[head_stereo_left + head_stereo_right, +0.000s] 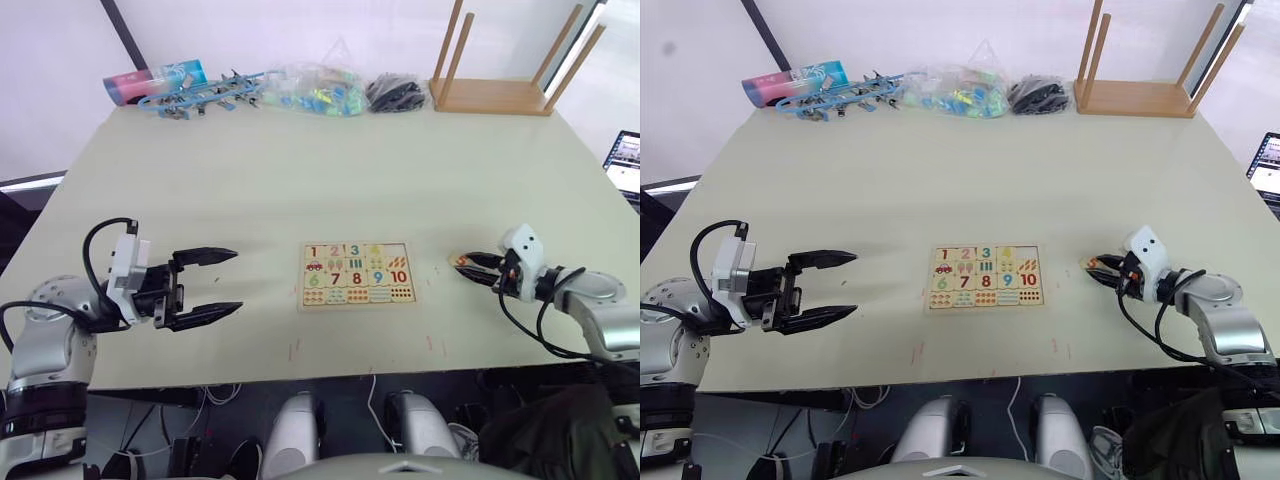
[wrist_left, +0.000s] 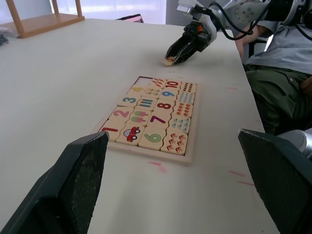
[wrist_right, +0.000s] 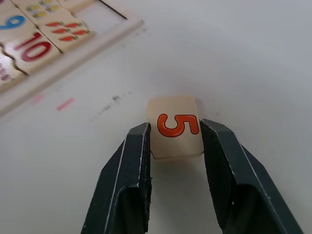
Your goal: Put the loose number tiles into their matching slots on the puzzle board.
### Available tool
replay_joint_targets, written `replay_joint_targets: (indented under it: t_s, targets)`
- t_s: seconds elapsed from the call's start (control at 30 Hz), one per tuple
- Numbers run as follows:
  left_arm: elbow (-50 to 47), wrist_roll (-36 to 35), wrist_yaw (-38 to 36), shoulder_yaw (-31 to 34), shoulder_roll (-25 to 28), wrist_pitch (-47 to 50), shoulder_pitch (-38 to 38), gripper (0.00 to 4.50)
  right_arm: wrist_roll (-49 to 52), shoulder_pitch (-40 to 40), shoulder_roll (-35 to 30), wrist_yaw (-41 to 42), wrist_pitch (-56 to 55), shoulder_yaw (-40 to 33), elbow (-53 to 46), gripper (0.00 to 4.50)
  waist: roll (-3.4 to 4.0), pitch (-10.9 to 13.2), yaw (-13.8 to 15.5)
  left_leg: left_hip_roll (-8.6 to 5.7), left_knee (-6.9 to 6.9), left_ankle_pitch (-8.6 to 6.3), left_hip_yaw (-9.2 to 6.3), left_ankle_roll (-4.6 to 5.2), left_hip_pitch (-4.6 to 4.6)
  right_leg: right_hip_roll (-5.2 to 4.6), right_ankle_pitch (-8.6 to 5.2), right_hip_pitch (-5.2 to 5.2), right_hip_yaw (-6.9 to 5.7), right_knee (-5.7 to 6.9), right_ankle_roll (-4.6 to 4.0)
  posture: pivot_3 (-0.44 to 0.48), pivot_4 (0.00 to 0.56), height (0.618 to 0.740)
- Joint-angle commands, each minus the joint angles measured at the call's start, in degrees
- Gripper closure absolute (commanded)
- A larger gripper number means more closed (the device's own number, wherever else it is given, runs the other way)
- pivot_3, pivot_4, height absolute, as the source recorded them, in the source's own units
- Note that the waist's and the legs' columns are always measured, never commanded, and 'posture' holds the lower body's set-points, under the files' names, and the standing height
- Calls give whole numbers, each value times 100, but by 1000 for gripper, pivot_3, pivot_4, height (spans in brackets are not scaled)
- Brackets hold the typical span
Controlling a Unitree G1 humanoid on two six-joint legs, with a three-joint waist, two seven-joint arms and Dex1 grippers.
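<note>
The puzzle board [image 1: 357, 273] lies flat at the table's middle front, with tiles 1 to 4 seated in its top row. The slot [image 3: 105, 17] at that row's right end is bare. One loose number tile [image 3: 175, 127], printed with an orange 5, lies on the table to the right of the board. My right gripper [image 1: 466, 265] rests low over it, both fingers pressed against the tile's sides. My left gripper [image 1: 225, 282] hovers to the left of the board, open and holding nothing.
An upturned wooden stool [image 1: 500, 95] stands at the back right. Plastic bags and blue toys [image 1: 300, 90] line the back edge. A laptop [image 1: 625, 165] sits at the right edge. A seated person [image 2: 278, 53] is close beside my right arm.
</note>
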Motion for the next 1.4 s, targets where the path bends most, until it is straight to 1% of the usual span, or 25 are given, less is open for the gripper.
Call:
replay_joint_targets:
  t_s: [0.03,0.2,0.27,0.43,0.6,0.73,0.87,1.17,1.4]
  targets:
    - [-91,-128,-97,57,56,-42,-82,0,65,-470,-282,414,238,161,-485,3517,0,0,-8,1,0,0,-1,0,1,0,0,0,1,0,0,0,150,740]
    - [-119,-134,-68,87,24,-66,-36,0,-227,-1273,-477,906,474,801,-489,3517,1,0,-6,2,-1,0,-2,0,0,2,0,-1,-1,0,-1,0,150,740]
    - [-164,-152,-50,120,14,-73,23,0,-334,-1656,-452,1145,552,1104,-402,3517,1,0,4,2,-1,0,-1,0,-3,0,0,-6,-1,-1,-1,0,150,740]
    - [-266,-194,5,201,13,-76,144,0,-575,-2400,-219,1596,450,1666,-77,3517,0,0,-7,1,-1,0,-1,0,-7,-2,0,-10,-1,-2,-2,0,150,740]
    - [-380,-245,58,264,25,-69,261,0,-827,-2856,65,1875,226,2022,313,3517,0,1,6,0,-1,0,3,0,-12,-3,0,-10,-7,-2,-2,0,150,740]
    - [-480,-280,111,336,30,-71,386,0,-1212,-3250,298,2074,-82,2398,874,3517,1,1,-16,0,0,0,6,0,-12,-1,0,-11,-7,-2,-2,0,150,740]
    - [-524,-300,132,373,35,-74,452,0,-1497,-3556,514,2112,-416,2520,1485,3517,1,1,-2,0,0,0,13,-1,-13,0,0,-11,-11,0,-2,0,150,740]
    - [-559,-322,178,426,44,-90,533,0,-1990,-3948,863,2158,-848,2637,2357,3517,2,2,-21,0,-1,1,18,-2,-12,1,1,-11,-11,2,-2,0,150,740]
    - [-573,-281,282,473,40,-94,614,0,-2162,-3980,979,2223,-934,2594,2484,3517,3,2,-22,-1,-1,1,21,-2,-12,-1,1,-11,-10,3,-2,0,150,740]
